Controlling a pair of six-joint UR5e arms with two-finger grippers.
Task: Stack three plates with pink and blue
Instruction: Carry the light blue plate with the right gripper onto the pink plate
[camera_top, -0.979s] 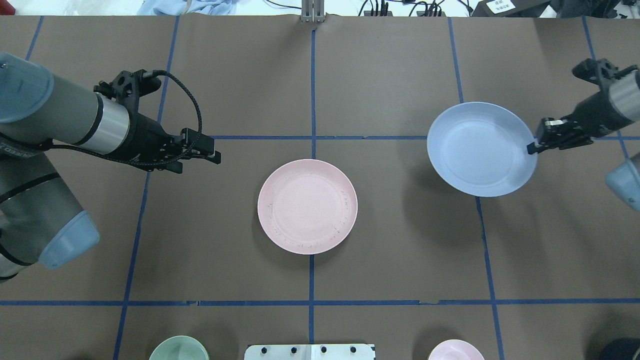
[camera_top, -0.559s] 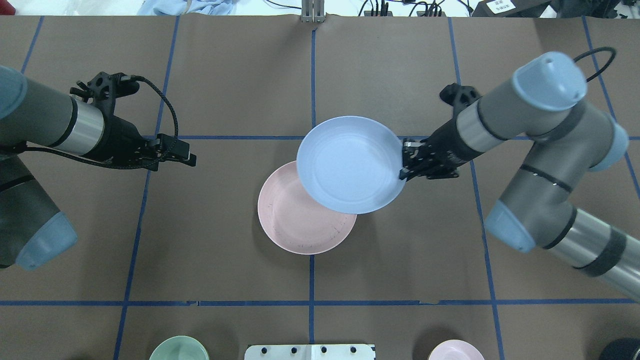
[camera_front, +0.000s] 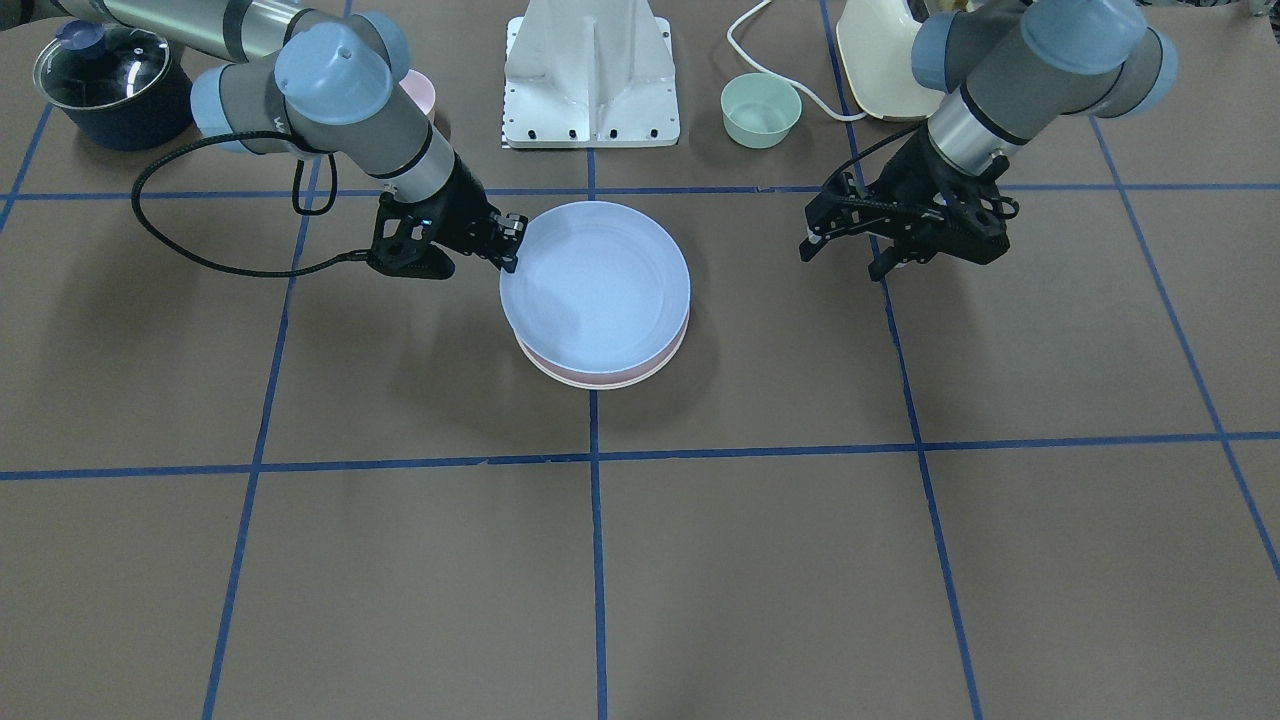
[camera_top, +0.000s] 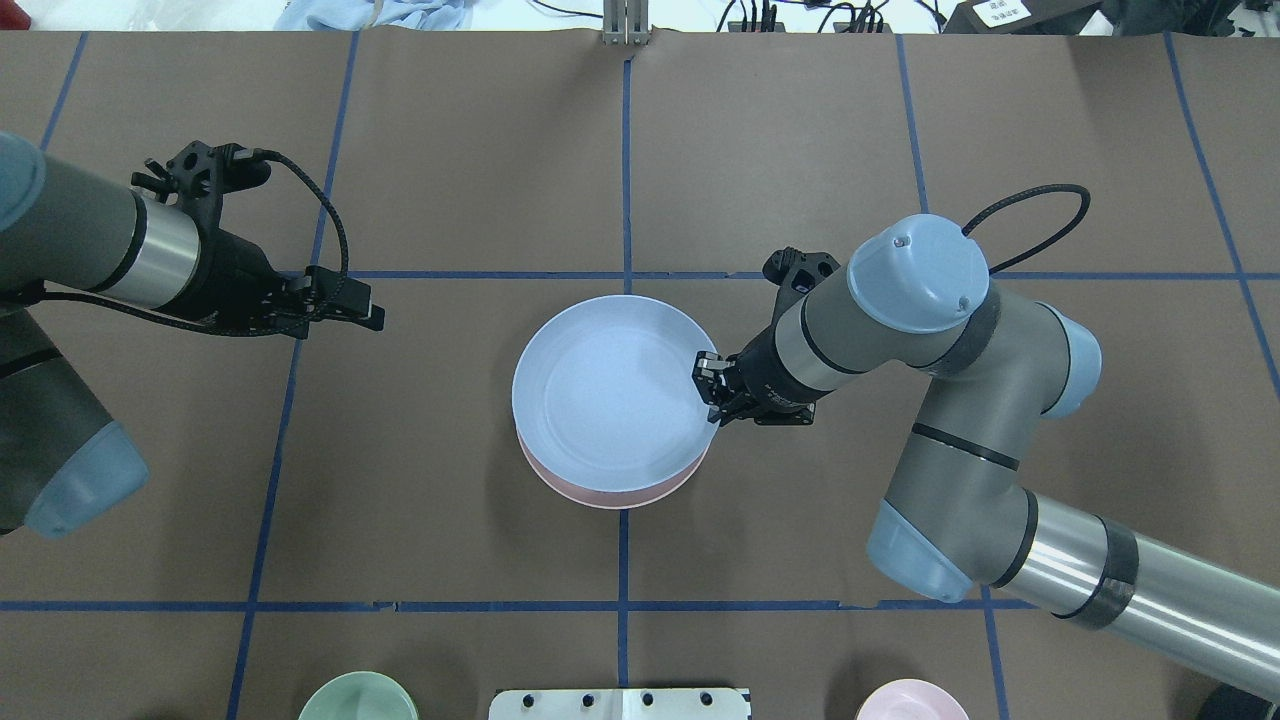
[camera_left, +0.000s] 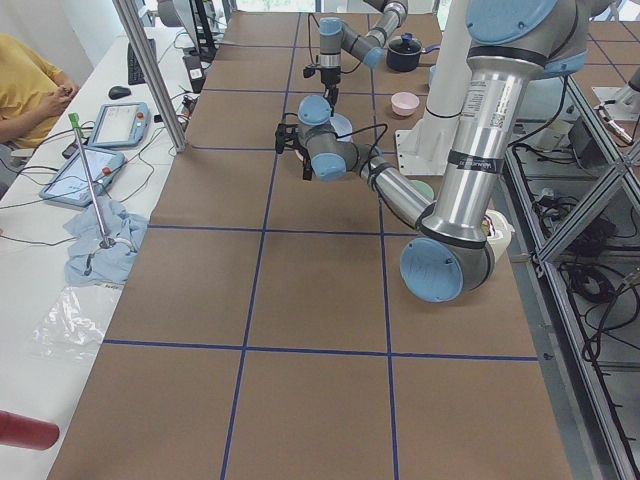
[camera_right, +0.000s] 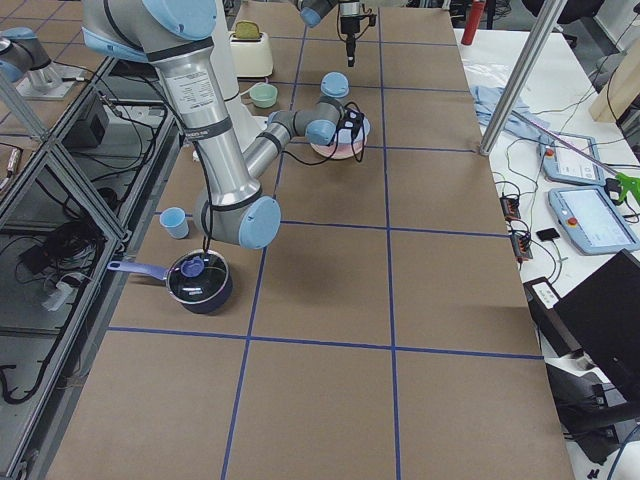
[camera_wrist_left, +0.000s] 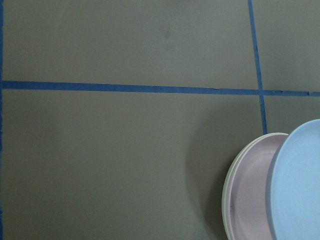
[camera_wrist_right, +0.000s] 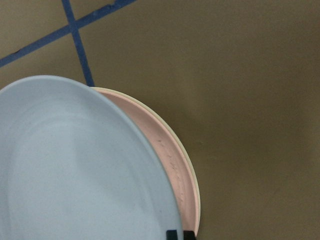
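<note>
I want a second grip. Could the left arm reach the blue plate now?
Probably yes: only bare table lies between left gripper and blue plate; right gripper pinches its opposite rim.

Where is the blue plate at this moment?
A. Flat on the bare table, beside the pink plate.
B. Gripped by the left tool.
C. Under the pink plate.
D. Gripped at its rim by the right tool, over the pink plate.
D: the right tool pinches the blue plate at its rim, and the pink plate shows beneath it.

Bright, even overhead light — soft, diffuse shadows pool on the brown table (camera_front: 400, 560) beside the blue plate (camera_front: 595, 280); the overhead view's top strip blows out white.
</note>
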